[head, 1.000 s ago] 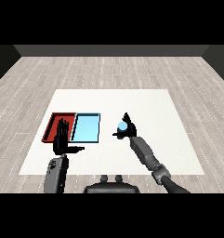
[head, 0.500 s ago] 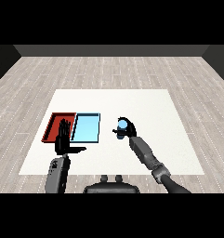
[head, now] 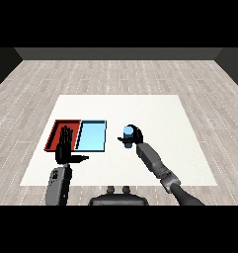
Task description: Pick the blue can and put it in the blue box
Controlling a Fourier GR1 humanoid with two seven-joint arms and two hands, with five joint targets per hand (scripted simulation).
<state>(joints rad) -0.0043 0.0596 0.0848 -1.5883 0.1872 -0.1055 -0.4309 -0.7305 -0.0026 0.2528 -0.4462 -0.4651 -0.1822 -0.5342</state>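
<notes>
The right robot hand (head: 135,136) curls around the blue can (head: 128,134) near the white surface's (head: 155,111) middle, apparently mid-pickup, with a carry toward the blue box (head: 91,136) just right of the red one judged next, while the left robot hand (head: 64,148) rests open.

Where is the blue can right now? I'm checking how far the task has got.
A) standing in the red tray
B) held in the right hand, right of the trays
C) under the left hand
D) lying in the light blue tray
B: the right hand curls round the blue can, right of the light blue tray.
</notes>
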